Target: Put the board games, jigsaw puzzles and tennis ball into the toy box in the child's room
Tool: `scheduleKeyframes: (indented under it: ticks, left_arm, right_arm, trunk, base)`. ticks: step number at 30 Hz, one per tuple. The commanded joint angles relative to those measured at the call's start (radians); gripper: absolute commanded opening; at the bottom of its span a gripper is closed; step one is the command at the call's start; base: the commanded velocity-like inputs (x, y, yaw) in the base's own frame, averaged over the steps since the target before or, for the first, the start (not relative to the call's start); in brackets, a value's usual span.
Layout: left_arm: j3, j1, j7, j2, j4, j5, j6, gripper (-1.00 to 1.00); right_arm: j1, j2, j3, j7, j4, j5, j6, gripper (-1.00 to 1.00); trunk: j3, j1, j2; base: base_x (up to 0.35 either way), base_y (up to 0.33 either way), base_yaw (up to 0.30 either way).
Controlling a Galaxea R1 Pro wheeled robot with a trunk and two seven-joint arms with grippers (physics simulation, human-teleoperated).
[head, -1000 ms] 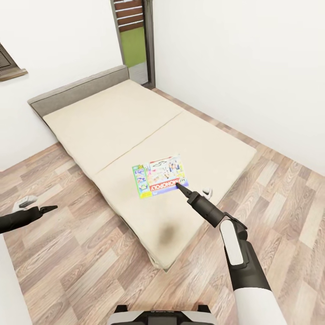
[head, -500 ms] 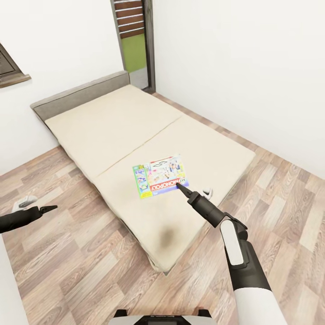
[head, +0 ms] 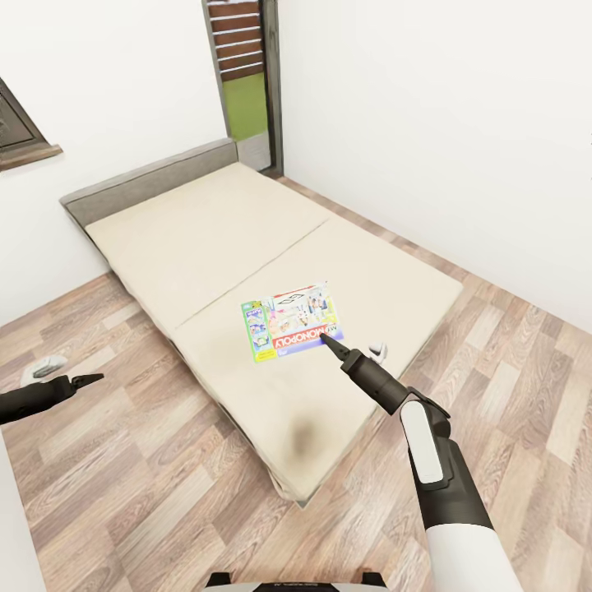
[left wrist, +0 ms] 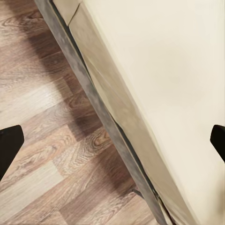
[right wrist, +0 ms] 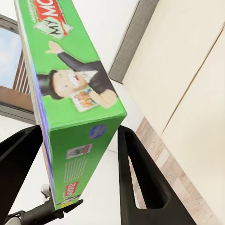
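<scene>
While we face the bed (head: 205, 238) from its foot-end corner, our right gripper (head: 328, 340) is out over the mattress with its tip at the near right corner of the game (head: 292, 321), a Monopoly box. From the head camera the box looks held up above the mattress, closer to the foot end and near our side's edge. Up close at the right wrist, the game (right wrist: 70, 98) sits between the two dark fingers (right wrist: 136, 173), its green edge in the gap, and the right gripper (right wrist: 79, 183) is closed around that edge. Our left gripper (head: 89, 378) is held high over the wood floor (head: 164, 460) and the bed's side edge; the left wrist camera has its fingertips (left wrist: 8, 145) far apart at opposite borders, so it is wide open and holding nothing, with the bed's (left wrist: 159, 79) side edge and floor (left wrist: 47, 140) between them. A doorway (head: 245, 74) stands past the headboard (head: 148, 181).
</scene>
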Motion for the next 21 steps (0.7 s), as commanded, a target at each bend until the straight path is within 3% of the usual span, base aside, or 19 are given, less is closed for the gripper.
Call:
scheduleKeyframes:
  ticks: [1,21]
  left_arm:
    - [0.001,-0.001,-0.002,0.000,0.000,0.003,0.006,1.00]
    - [-0.003,0.000,0.000,-0.002,0.000,0.003,0.006,1.00]
  right_arm:
    - [-0.001,0.001,-0.002,0.002,0.000,-0.004,0.007,-1.00]
    - [-0.001,0.001,0.004,0.002,0.048,-0.002,-0.063,-1.00]
  trunk:
    - [0.001,0.000,-0.001]
    - [0.033,0.000,-0.001]
  base:
    - [0.000,0.000,0.000]
    - [0.000,0.000,0.000]
